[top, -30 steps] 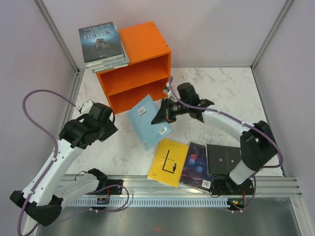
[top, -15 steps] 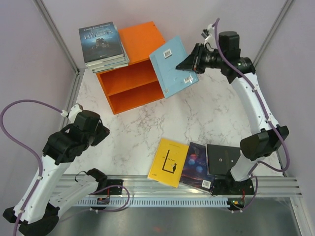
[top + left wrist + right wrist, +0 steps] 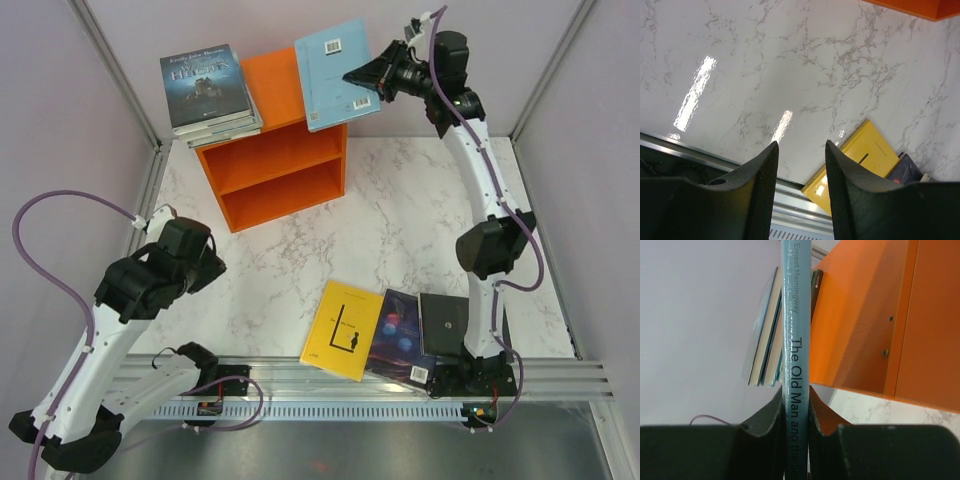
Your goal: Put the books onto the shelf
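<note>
Your right gripper (image 3: 372,78) is clamped on both covers of a thin light blue paperback (image 3: 333,75) near its spine. It holds the book in the air over the right end of the boxy bright orange wooden shelf (image 3: 275,160), whose top carries a stack of paperbacks (image 3: 207,88) at its left end. Your left gripper (image 3: 800,150) hangs over the white marble table (image 3: 400,220) with its jaws partly apart and gripping nothing. A yellow paperback (image 3: 343,330), a dark blue and purple paperback (image 3: 400,335) and a black paperback (image 3: 447,325) lie flat side by side at the table's near edge, well apart from the shelf.
</note>
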You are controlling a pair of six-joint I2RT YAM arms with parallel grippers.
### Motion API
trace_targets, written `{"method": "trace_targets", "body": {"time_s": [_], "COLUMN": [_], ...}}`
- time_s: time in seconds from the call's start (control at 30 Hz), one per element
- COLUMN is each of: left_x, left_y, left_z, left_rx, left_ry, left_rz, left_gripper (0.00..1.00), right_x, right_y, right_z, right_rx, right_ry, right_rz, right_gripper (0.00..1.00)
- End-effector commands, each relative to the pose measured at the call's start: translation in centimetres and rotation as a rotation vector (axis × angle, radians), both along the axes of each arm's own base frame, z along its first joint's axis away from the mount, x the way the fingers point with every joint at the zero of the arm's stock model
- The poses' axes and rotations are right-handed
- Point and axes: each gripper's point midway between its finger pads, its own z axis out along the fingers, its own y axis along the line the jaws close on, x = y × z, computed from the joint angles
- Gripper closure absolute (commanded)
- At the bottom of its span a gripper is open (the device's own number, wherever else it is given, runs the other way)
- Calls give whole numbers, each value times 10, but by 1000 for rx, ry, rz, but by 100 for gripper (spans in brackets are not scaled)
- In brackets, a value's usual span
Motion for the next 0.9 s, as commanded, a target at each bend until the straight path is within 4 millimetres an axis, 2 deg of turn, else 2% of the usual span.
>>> {"method": "trace_targets", "body": {"time_s": [0.0,0.07,0.17,0.23,0.27,0.33,0.4,0.43,0.47,0.53,0.57,0.63,0.67,0.73,0.77,0.8,0.87], "left_x": [7,10,15,19,21,24,26,27,28,29,29,29,29,30,30,30,30], "left_y": [-1,-4,-7,-9,-10,-13,-15,-16,-17,-17,-17,-17,-17,-18,-18,-18,-19], "left_z": [10,11,9,6,7,5,6,6,5,6,6,5,5,4,3,3,1], "left_rx": [32,32,48,60,60,69,67,70,73,77,78,78,79,79,79,79,75], "left_ry": [-25,-27,-18,-8,-11,-1,-3,-2,3,-2,-2,-1,2,2,4,4,10], "left_rz": [-38,-54,-70,-83,-86,-99,-106,-115,-117,-120,-121,-123,-124,-124,-123,-123,-125], "left_gripper": [53,53,53,53,53,53,53,53,53,53,53,53,53,53,53,53,53], "right_x": [-4,-1,6,7,7,11,19,22,27,35,41,48,54,63,67,71,70], "right_y": [19,31,54,65,75,79,79,77,70,59,46,30,12,-6,-22,-29,-42], "right_z": [67,71,57,47,41,38,33,33,34,32,31,31,30,20,16,5,-2], "right_rx": [170,207,217,206,203,203,202,200,192,185,172,157,140,99,77,47,5], "right_ry": [-161,-174,-170,-165,-155,-155,-151,-153,-158,-157,-157,-160,-144,-131,-114,-103,-83], "right_rz": [35,37,46,48,57,35,3,-12,-36,-75,-105,-140,-175,-214,-246,-261,-287], "right_gripper": [100,100,100,91,75,48,26,22,13,9,8,7,7,7,7,7,6]}}
